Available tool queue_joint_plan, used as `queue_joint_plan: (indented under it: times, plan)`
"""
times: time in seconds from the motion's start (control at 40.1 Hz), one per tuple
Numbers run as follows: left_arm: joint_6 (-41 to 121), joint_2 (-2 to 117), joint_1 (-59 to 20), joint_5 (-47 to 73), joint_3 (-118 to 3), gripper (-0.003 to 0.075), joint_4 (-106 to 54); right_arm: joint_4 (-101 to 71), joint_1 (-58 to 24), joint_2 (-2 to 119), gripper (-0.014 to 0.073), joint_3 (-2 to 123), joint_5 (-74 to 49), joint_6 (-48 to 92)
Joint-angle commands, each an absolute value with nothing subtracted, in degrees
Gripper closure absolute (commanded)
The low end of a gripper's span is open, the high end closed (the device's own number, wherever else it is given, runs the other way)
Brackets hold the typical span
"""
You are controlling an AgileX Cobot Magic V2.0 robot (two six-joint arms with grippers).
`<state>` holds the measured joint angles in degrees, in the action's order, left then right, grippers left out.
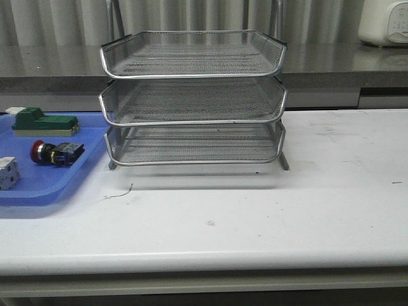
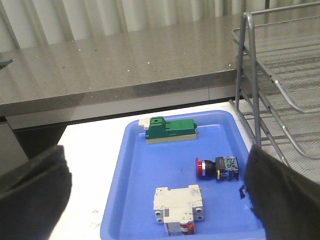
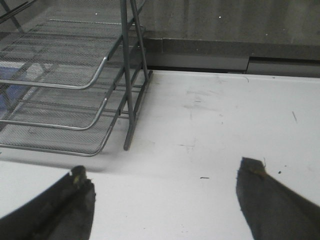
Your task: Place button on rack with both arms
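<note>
The red-capped button (image 1: 56, 152) is lying on its side, seemingly cap leftward, at nine o'clock from the empty three-tier wire rack (image 1: 193, 102).

**Other things on and around the table**

A blue plastic tray (image 1: 48, 185) lies on the left part of the white table (image 1: 255, 217). In the tray, at its far side, is a green block (image 1: 44, 122) with a pale base and a small white piece at one end. Nearer to the front, at the left edge of the front view, is a white cube-like part (image 1: 7, 173); the left wrist view shows it (image 2: 178, 204) as a white switch unit with some red below. Behind the table runs a grey stone counter (image 1: 344, 62). On it, at the far right, stands a white appliance (image 1: 384, 22), only partly visible. A thin dark wire bit (image 1: 121, 192) lies on the table beside the tray.
</note>
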<state>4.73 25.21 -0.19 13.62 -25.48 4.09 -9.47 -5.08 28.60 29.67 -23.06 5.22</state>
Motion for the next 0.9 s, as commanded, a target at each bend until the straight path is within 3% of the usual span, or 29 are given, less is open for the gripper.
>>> queue_joint_plan:
  times: [0.0,0.498,0.872]
  plan:
    - [4.5,25.9,-0.1,9.5,-27.4,0.0097,4.1,-14.0,-4.7,33.5,-0.0016,32.5,-19.3,5.6]
    - [4.5,25.9,-0.1,9.5,-27.4,0.0218,4.1,-30.4,-5.8,72.9,-0.0016,49.0,-20.7,7.0]
    - [4.5,25.9,-0.1,9.5,-27.4,0.0218,4.1,-51.2,-7.7,86.7,-0.0015,60.0,-26.3,22.3]
